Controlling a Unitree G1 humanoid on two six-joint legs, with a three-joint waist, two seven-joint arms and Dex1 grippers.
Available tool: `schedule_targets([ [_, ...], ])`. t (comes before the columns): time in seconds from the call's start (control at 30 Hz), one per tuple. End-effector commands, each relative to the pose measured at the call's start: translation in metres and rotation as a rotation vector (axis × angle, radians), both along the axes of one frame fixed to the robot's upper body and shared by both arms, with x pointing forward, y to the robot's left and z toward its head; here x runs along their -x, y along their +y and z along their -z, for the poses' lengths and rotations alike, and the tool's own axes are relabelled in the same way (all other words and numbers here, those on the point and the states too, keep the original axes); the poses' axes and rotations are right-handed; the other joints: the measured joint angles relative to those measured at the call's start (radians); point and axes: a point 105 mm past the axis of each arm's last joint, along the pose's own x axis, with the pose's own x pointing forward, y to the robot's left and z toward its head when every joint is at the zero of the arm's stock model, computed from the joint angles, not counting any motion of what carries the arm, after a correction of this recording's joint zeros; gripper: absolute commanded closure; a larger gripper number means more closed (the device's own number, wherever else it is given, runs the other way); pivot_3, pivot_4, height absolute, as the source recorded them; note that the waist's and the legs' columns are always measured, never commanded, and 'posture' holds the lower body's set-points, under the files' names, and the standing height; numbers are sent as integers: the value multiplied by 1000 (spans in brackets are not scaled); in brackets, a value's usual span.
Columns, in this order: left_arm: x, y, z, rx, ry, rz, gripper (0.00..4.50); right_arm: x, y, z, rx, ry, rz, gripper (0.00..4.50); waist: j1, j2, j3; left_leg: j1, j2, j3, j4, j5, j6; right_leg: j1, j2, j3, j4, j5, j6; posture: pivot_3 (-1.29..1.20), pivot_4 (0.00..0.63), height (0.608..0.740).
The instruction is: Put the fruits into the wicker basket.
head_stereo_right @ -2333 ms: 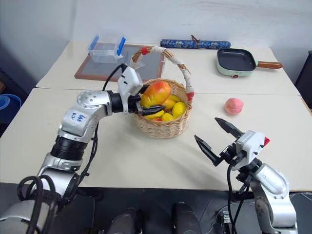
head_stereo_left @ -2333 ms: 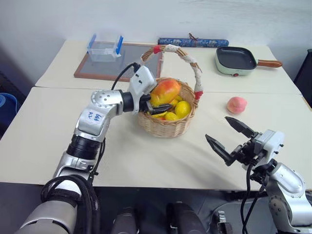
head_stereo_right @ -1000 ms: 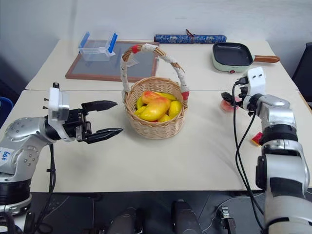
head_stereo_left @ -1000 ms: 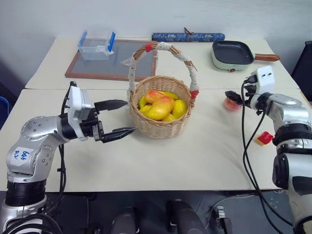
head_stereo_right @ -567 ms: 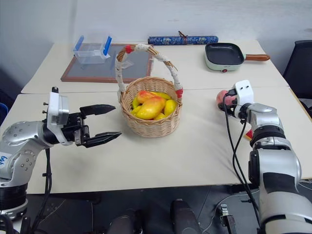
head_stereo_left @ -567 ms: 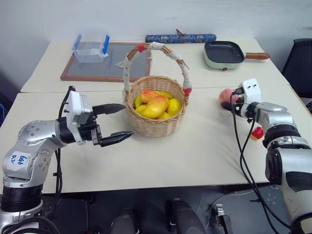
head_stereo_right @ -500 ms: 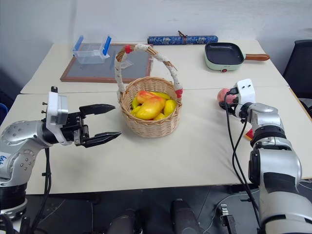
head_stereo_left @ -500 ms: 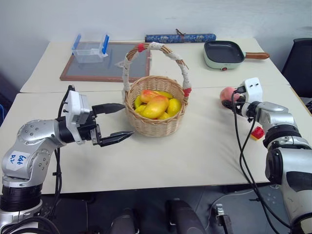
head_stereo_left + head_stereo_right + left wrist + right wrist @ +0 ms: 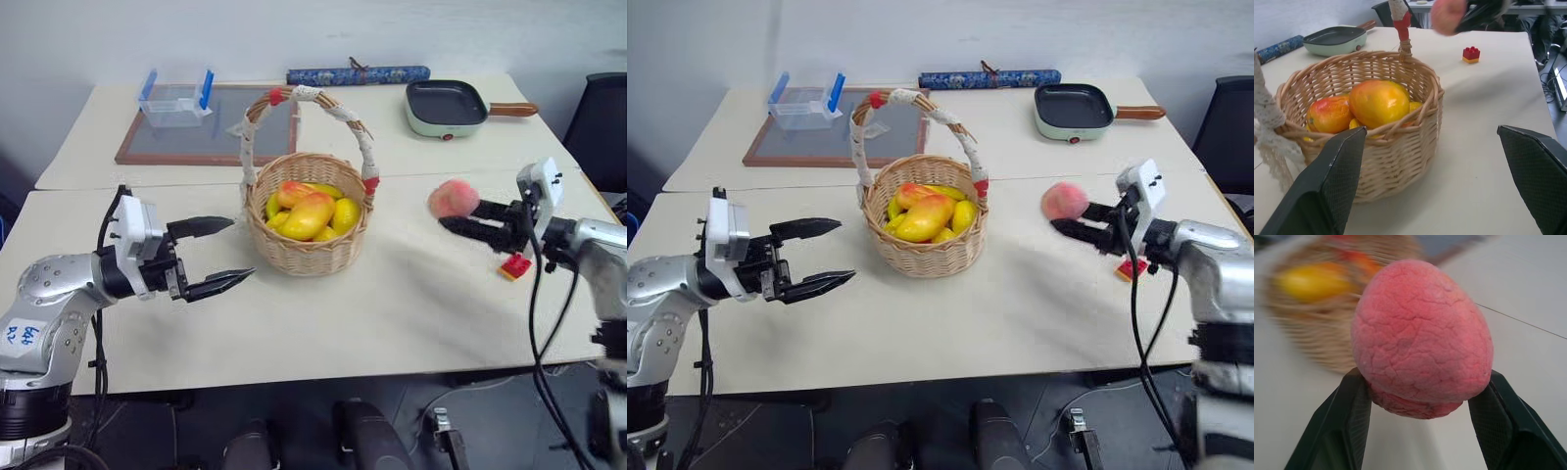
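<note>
The round tan wicker basket (image 9: 307, 253) with its cloth-wrapped arched handle stands mid-table. A yellow-orange mango (image 9: 309, 215) with a red blush lies in it among other yellow fruit. My right gripper (image 9: 458, 213) is shut on the pink-red peach (image 9: 451, 199), holding it above the table to the right of the basket; the right wrist view shows the peach (image 9: 1420, 335) squeezed between both black fingers (image 9: 1349, 426). My left gripper (image 9: 227, 253) hangs open just left of the basket, holding nothing. The left wrist view looks at the basket (image 9: 1386, 161) and mango (image 9: 1378, 104).
A small red cube (image 9: 513, 266) lies on the table under my right arm. At the back stand a clear blue-edged box (image 9: 176, 98) on a framed board, a dark blue roll (image 9: 358, 74), and a green pan (image 9: 446, 104). A table seam runs behind the basket.
My right gripper has lifted the peach off the table and holds it near its old spot. My left gripper has drawn slightly back to the left, still open.
</note>
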Motion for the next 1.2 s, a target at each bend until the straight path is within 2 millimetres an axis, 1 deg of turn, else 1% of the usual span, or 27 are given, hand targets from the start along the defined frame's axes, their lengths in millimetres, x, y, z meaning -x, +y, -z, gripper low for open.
schedule_targets([
  [0.03, 2, 11, -3, 19, -17, -34, 0, 21, 45, -1, 11, 7, -104, 2066, 2, -3, -2, 0, 0, 0, 0, 0, 0, 0, 1, 0, -1, 1, -2, 0, 150, 740],
  [0.1, 2, 13, 0, 25, -10, -51, 0, 16, 70, -2, 25, -43, -103, 2066, 4, -4, -2, -1, 1, 0, 0, -1, 0, 0, 2, 1, -2, 2, -3, 0, 150, 740],
  [0.27, 1, 11, 1, 39, -7, -63, 0, -27, 115, -14, -9, -158, 85, 2066, 5, -4, -2, -3, 1, 2, 0, -1, 1, -4, 2, 2, -2, 2, -4, 0, 150, 740],
  [0.33, 1, 9, 1, 44, -11, -66, 0, -41, 126, -14, 1, -189, 148, 2066, 4, -4, -2, -4, 1, 3, 0, -1, 1, -5, 2, 2, -2, 2, -4, 0, 150, 740],
  [0.4, 2, 6, 0, 48, -19, -67, 0, -55, 133, -23, -56, -197, 234, 2066, 5, -5, -2, -5, 1, 3, 0, -1, 1, -6, 2, 2, -2, 2, -4, 0, 150, 740],
  [0.47, 3, 4, -1, 53, -23, -68, 0, -63, 138, -30, -88, -207, 285, 1348, 3, -5, -2, -7, 1, 4, 0, -2, 2, -9, 2, 2, -2, 2, -4, 0, 150, 740],
  [0.5, 4, 3, -1, 58, -23, -68, 0, -64, 140, -28, -73, -200, 283, 1115, 2, -5, -2, -9, 1, 5, 1, -2, 2, -12, 2, 4, -1, 2, -3, 0, 150, 740],
  [0.57, 6, 2, 0, 77, -3, -68, 0, -67, 140, -26, -60, -193, 293, 482, 2, -5, -2, -17, 1, 5, 3, -2, 2, -19, 2, 4, 0, 3, -3, 0, 150, 740],
  [0.6, 7, 2, 2, 82, 7, -70, 0, -68, 139, -27, -65, -187, 292, 132, 1, -5, -2, -17, 2, 5, 4, -2, 2, -19, 3, 4, 0, 3, -3, 0, 150, 740],
  [0.67, 9, 4, 5, 76, 15, -76, 0, -62, 139, -32, -100, -181, 239, 59, 1, -5, -2, -17, 2, 5, 4, -2, 2, -19, 3, 4, 0, 3, -3, 0, 150, 740],
  [0.73, 9, 5, 5, 75, 13, -81, 0, -44, 143, -36, -127, -197, 105, 59, 0, -5, -2, -17, 3, 5, 4, -2, 2, -19, 4, 4, 0, 3, -3, 0, 150, 740],
  [0.77, 10, 4, 4, 75, 9, -80, 0, -28, 144, -37, -146, -214, -2, 59, 1, -5, -2, -17, 3, 5, 4, -2, 2, -19, 4, 4, 0, 3, -3, 0, 150, 740],
  [0.83, 9, 4, 2, 75, 0, -81, 0, 0, 138, -35, -165, -222, -162, 59, 4, -5, -2, -17, 3, 4, 3, -2, 2, -19, 5, 4, -1, 3, -3, 0, 150, 740],
  [0.87, 8, 4, 1, 73, -7, -82, 0, 8, 131, -30, -169, -213, -197, 59, 7, -5, -2, -17, 3, 4, 3, -3, 2, -19, 5, 3, 0, 3, -3, 0, 150, 740],
  [0.93, 7, 4, 0, 73, -13, -83, 0, 17, 115, -18, -154, -186, -215, 59, 11, -5, -2, -17, 2, 3, 3, -3, 3, -18, 5, 3, -1, 3, -2, 0, 150, 740],
  [1.03, 8, 2, -2, 67, -22, -74, 0, 31, 84, 4, -120, -139, -253, 59, 19, -6, -3, -17, -1, 4, 4, -3, 4, -17, 4, 3, -3, 3, -2, 0, 150, 740],
  [1.1, 7, 2, -4, 62, -33, -73, 0, 31, 56, 14, -114, -95, -217, 59, 29, -6, -3, -17, -3, 5, 5, -3, 5, -16, 4, 4, -4, 3, -2, 0, 150, 740],
  [1.13, 7, 3, -7, 60, -40, -73, 0, 26, 41, 19, -82, -87, -175, 59, 28, -6, -3, -17, -4, 5, 5, -2, 5, -16, 5, 4, -4, 3, -2, 0, 150, 740],
  [1.17, 7, 4, -10, 64, -49, -73, 0, 16, 22, 21, -44, -119, -118, 59, 27, -6, -3, -16, -5, 5, 5, -2, 6, -16, 4, 5, -3, 3, -1, 0, 150, 740],
  [1.2, 8, 4, -14, 72, -55, -72, 0, 6, 4, 18, -35, -164, -65, 59, 27, -6, -2, -16, -5, 6, 5, -2, 6, -16, 5, 7, -3, 4, -1, 0, 150, 740],
])
